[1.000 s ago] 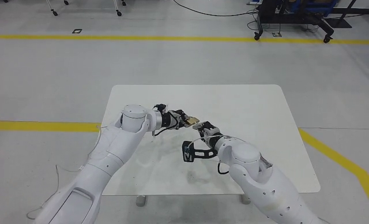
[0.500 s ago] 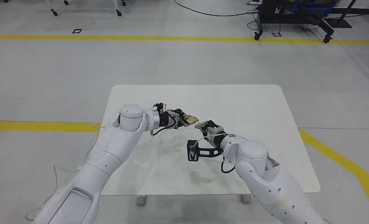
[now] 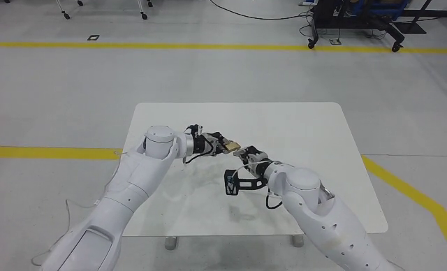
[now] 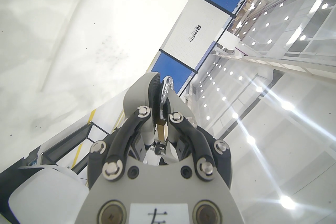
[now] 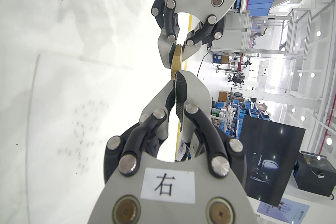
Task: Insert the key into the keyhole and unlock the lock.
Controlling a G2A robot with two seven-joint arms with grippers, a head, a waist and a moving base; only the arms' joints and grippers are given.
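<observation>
Centrally, brass lock (image 5: 176, 63) pinched in left claw (image 5: 175, 58), right claw (image 5: 176, 77) pressed together at its end.

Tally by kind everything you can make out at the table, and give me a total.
Grippers: 2, the left gripper and the right gripper
Locks: 1, the brass lock, clamped in the left gripper
Tables: 1, the white table
Total: 4
</observation>
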